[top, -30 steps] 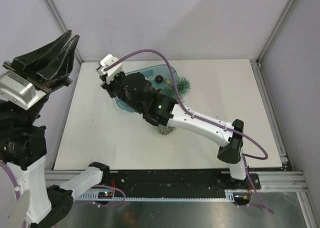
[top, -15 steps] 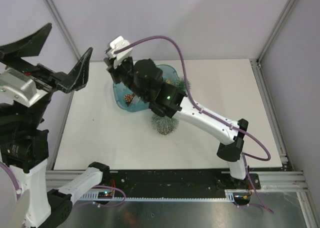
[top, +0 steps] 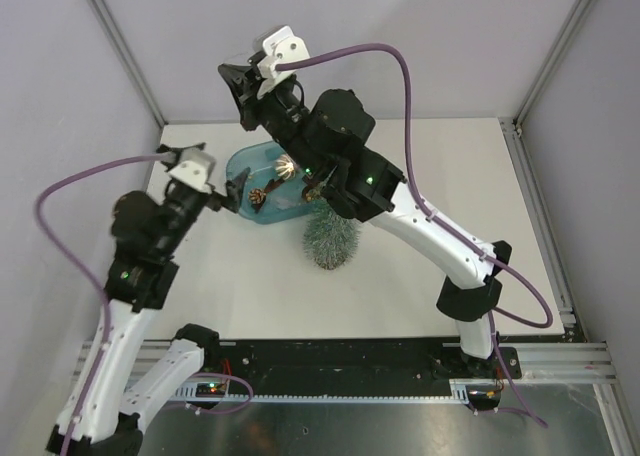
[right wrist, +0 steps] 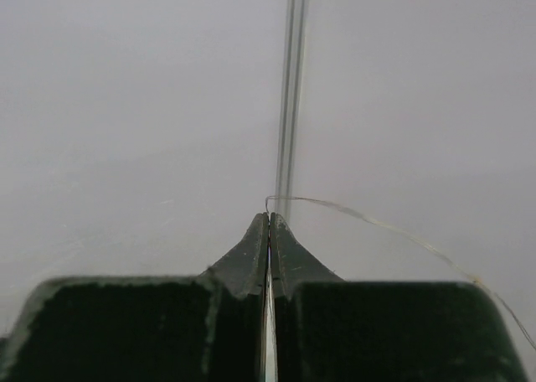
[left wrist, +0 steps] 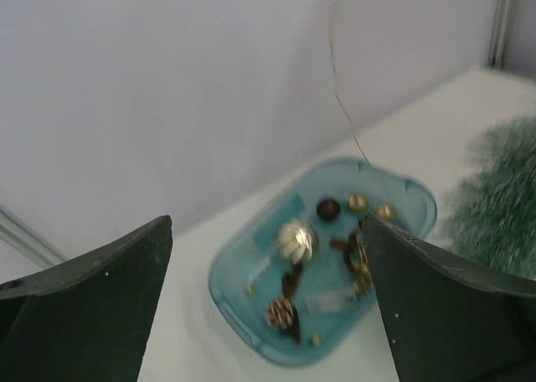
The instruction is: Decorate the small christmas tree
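The table (top: 470, 176) is white and flat. Pale grey walls (top: 420, 26) stand around it. A shiny metal post (top: 118, 46) goes up at the far left corner, and one more at the far right corner.

On the left, the left arm (top: 133, 268) reaches over the table near the far left corner. The left claw (left wrist: 266, 231) is spread wide and has nothing in it. It hangs by the left end of a blue tub (top: 248, 168).

The tub sits near the far edge, left of the middle. In it lie a little brown pine cone (left wrist: 282, 313), a shiny silver ball (left wrist: 296, 240), a dark ball (left wrist: 327, 208) and some tiny gold bits.

The right claw (right wrist: 269, 223) is up high over the far side of the tub, in front of the back wall. Its two fingers are pressed together on a thin wire (right wrist: 377, 223). In the left wrist view the wire hangs down to the tub.

The small christmas tree (top: 332, 246) is about in the middle of the table, just beside the near right side of the tub. I cannot tell if they touch. From above it looks like a round, spiky, grey-green lump. Its far part is hidden behind the right arm (top: 430, 238). In the left wrist view it is blurry, wide low down and thinner higher up. I cannot tell if it stands up or lies flat, so I cannot tell which way its tip points or how its long side runs.

The right arm starts at the near edge, right of the middle. A metal rail (top: 540, 226) runs along the right edge.
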